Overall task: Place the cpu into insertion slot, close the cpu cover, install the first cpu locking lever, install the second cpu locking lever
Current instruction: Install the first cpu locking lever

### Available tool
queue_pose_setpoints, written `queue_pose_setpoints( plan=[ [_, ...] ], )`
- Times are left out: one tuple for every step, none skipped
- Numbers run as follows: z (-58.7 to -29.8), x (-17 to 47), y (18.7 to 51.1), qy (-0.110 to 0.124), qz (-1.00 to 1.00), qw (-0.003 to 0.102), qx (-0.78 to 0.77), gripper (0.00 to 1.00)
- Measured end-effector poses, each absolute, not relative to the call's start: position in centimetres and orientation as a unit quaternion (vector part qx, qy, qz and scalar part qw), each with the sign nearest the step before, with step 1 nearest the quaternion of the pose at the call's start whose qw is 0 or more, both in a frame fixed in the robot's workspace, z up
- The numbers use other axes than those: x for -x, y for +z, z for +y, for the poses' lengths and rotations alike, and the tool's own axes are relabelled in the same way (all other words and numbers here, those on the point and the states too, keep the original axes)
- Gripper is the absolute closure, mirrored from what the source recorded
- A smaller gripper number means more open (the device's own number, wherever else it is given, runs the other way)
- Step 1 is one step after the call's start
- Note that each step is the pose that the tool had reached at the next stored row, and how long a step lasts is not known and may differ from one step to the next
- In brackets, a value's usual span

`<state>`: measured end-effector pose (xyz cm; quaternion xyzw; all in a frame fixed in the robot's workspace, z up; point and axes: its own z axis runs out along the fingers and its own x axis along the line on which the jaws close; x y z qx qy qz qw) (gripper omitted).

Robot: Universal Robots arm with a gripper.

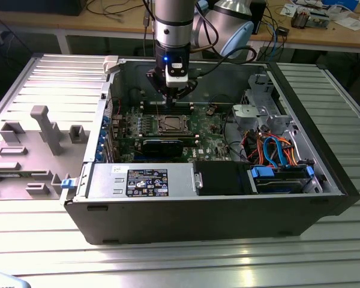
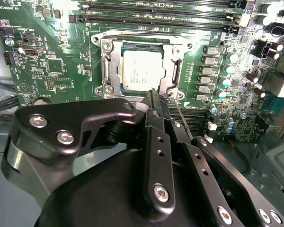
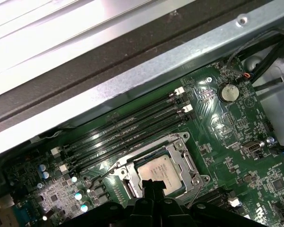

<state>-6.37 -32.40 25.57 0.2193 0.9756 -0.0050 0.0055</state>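
Printed fixtures (image 1: 24, 150) lie at the exterior view's left, beside the open computer case (image 1: 324, 180). Mid-frame, the gripper (image 1: 173, 95) hangs over the green motherboard (image 1: 210, 141), just behind the insertion slot (image 1: 170, 124). In the second wrist view the cpu (image 2: 143, 67) sits seated in the socket with the cpu cover (image 2: 110, 61) folded down around it, and the fingers (image 2: 154, 101) are pressed together, their tip at a thin locking lever (image 2: 182, 118) by the socket corner, apparently to push it.
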Motion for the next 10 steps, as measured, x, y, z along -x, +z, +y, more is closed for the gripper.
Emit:
queue_pose_setpoints(
  plan=[
    [-32.4, 6.37, 25.57, -0.005, 0.976, 0.006, -0.219, 0.89],
    [-32.4, 6.37, 25.57, -0.005, 0.976, 0.006, -0.218, 0.89],
    [-32.4, 6.37, 25.57, -0.005, 0.976, 0.006, -0.217, 0.89],
    [-32.4, 6.37, 25.57, -0.005, 0.976, 0.006, -0.216, 0.89],
    [-32.4, 6.37, 25.57, -0.005, 0.976, 0.006, -0.216, 0.89],
    [-32.4, 6.37, 25.57, -0.005, 0.977, 0.006, -0.215, 0.89],
    [-32.4, 6.37, 25.57, -0.005, 0.977, 0.006, -0.214, 0.89],
    [-32.4, 6.37, 25.57, -0.005, 0.977, 0.006, -0.214, 0.89],
    [-32.4, 6.37, 25.57, -0.005, 0.977, 0.006, -0.213, 0.89],
    [-32.4, 6.37, 25.57, -0.005, 0.977, 0.006, -0.212, 0.89]
  ],
)
